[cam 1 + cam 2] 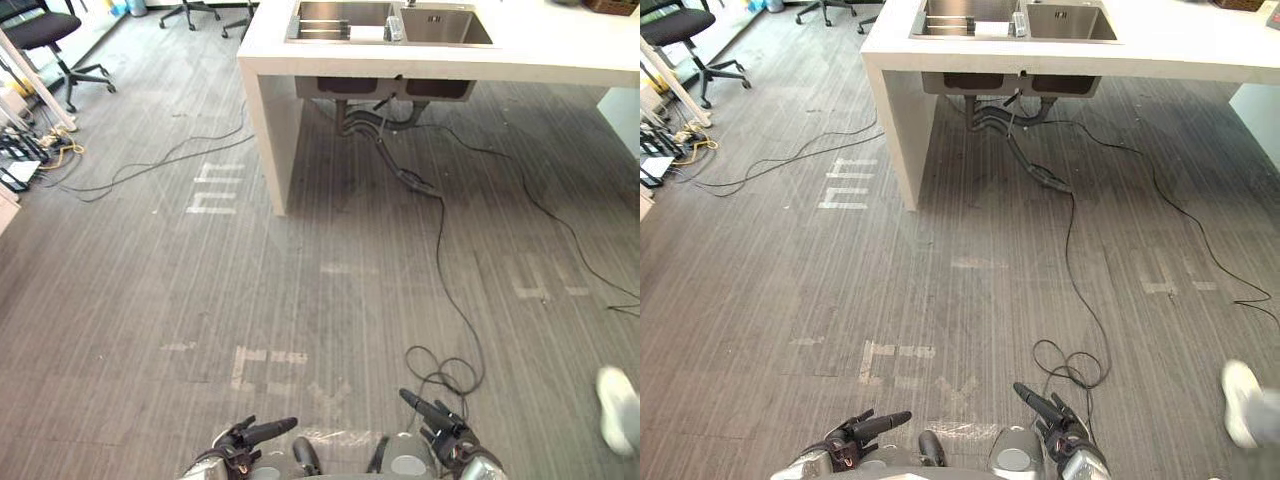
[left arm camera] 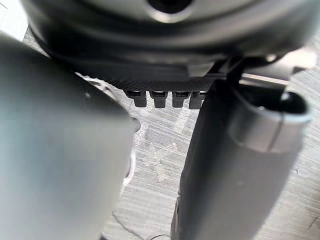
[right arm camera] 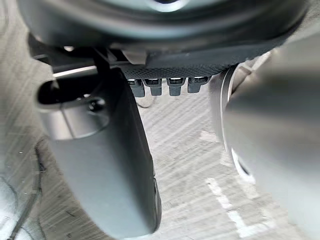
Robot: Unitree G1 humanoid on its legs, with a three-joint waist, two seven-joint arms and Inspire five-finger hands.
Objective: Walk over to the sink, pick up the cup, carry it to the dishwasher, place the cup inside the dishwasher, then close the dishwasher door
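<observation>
Nearest me, my left hand and right hand hung low over the grey floor. Each pointed its dark fingers down and held nothing. In the left wrist view the fingers showed as a straight, relaxed row with only floor past them, and the right hand's fingers looked the same.

Just ahead of the left fingertips lay pale tape marks. Off to the outer side of the right hand's fingers I saw a person's white shoe.

Far ahead of both sets of fingertips stood the white counter with the steel sink set into it. A small clear upright thing sat at the divider between the basins. I took it for the cup, though it was too small to be sure. It was well apart from either hand. Far beyond the left fingers, a black office chair stood.
</observation>
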